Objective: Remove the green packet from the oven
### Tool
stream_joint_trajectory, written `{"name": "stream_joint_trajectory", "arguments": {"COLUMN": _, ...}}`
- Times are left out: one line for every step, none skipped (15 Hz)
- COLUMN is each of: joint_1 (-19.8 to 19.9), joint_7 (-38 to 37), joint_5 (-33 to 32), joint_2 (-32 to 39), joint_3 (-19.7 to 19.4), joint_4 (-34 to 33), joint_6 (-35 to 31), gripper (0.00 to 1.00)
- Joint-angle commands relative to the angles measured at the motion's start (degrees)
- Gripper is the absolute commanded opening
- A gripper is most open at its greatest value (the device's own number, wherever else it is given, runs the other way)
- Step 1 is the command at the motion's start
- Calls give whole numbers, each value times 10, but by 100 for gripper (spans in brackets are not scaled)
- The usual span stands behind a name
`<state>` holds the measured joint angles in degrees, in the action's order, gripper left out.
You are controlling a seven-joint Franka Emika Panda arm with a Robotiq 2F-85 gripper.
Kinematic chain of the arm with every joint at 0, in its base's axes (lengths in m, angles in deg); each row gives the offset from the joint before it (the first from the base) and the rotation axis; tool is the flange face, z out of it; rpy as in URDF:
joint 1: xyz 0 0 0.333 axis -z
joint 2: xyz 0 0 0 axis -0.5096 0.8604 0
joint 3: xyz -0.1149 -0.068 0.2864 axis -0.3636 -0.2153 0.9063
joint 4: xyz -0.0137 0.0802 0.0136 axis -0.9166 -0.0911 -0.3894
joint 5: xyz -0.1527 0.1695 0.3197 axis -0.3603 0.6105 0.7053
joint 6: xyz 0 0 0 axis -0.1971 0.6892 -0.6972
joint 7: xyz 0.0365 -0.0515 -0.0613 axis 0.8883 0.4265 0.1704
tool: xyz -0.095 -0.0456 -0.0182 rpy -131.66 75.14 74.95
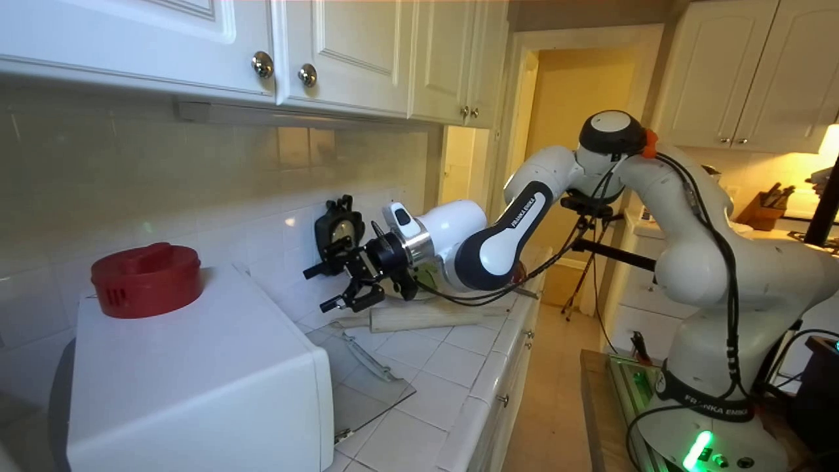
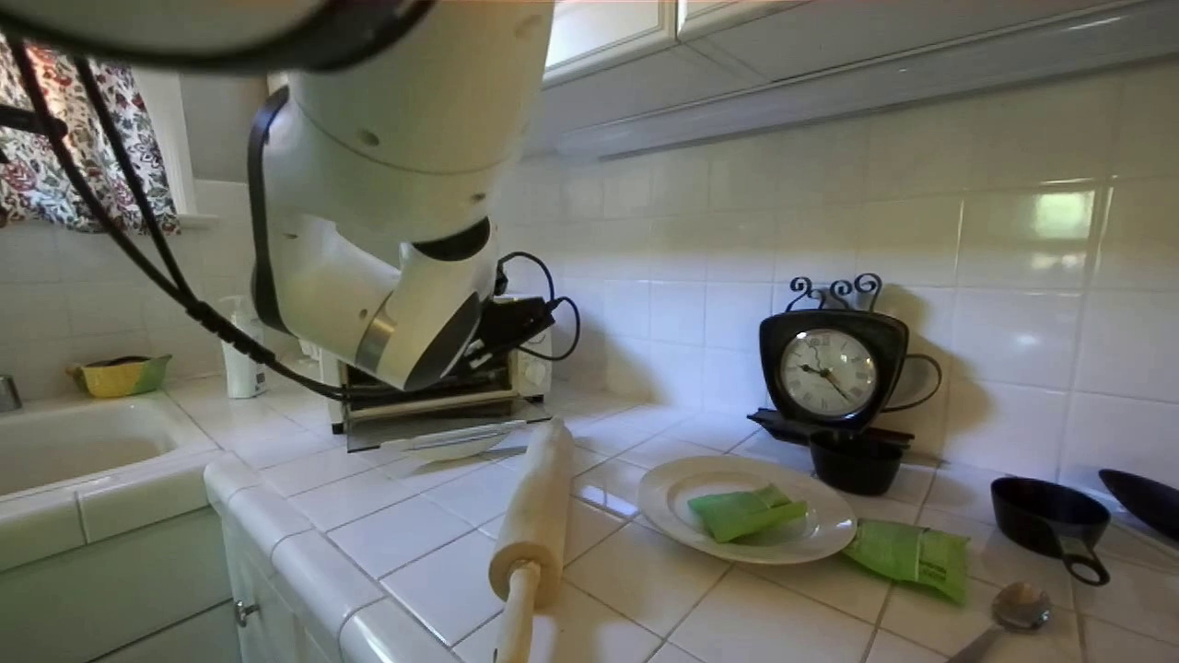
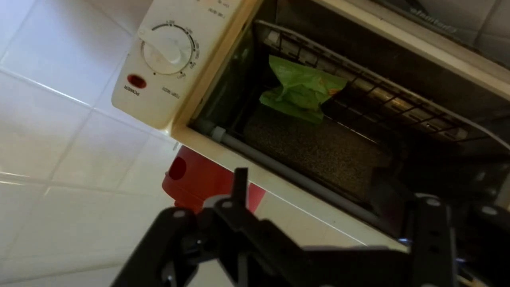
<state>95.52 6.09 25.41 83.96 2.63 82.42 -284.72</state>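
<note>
The white oven (image 1: 196, 373) stands on the counter in an exterior view; its front also shows in the wrist view (image 3: 151, 95). Its glass door (image 1: 367, 383) is folded down over the counter. A green packet (image 3: 303, 89) lies inside the oven near the wire rack, toward the knob side, in the wrist view; it is hidden in both exterior views. My gripper (image 1: 321, 288) is open and empty, above and in front of the open door. In the wrist view the gripper fingers (image 3: 312, 181) are wide apart, with the packet beyond them.
A red container (image 1: 147, 282) sits on the oven top. A rolling pin (image 2: 543, 506) lies on the counter. A plate (image 2: 663, 497) holds another green packet (image 2: 746, 513), and one more (image 2: 912, 557) lies beside it. A black clock (image 2: 829, 373) stands by the wall.
</note>
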Motion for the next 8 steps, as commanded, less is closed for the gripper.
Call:
{"name": "stream_joint_trajectory", "arguments": {"joint_1": -7, "joint_7": 30, "joint_5": -54, "joint_2": 119, "joint_3": 25, "joint_4": -54, "joint_6": 70, "gripper": 100}}
{"name": "stream_joint_trajectory", "arguments": {"joint_1": -11, "joint_7": 37, "joint_5": -61, "joint_2": 142, "joint_3": 28, "joint_4": -63, "joint_6": 83, "gripper": 100}}
{"name": "stream_joint_trajectory", "arguments": {"joint_1": -17, "joint_7": 44, "joint_5": -61, "joint_2": 161, "joint_3": 32, "joint_4": -73, "joint_6": 97, "gripper": 100}}
{"name": "stream_joint_trajectory", "arguments": {"joint_1": -21, "joint_7": 51, "joint_5": -60, "joint_2": 181, "joint_3": 37, "joint_4": -85, "joint_6": 111, "gripper": 100}}
{"name": "stream_joint_trajectory", "arguments": {"joint_1": -26, "joint_7": 56, "joint_5": -54, "joint_2": 190, "joint_3": 40, "joint_4": -91, "joint_6": 118, "gripper": 100}}
{"name": "stream_joint_trajectory", "arguments": {"joint_1": -16, "joint_7": 35, "joint_5": -36, "joint_2": 129, "joint_3": 26, "joint_4": -60, "joint_6": 92, "gripper": 100}}
{"name": "stream_joint_trajectory", "arguments": {"joint_1": -20, "joint_7": 41, "joint_5": -36, "joint_2": 146, "joint_3": 29, "joint_4": -68, "joint_6": 99, "gripper": 100}}
{"name": "stream_joint_trajectory", "arguments": {"joint_1": -23, "joint_7": 46, "joint_5": -36, "joint_2": 158, "joint_3": 30, "joint_4": -74, "joint_6": 101, "gripper": 100}}
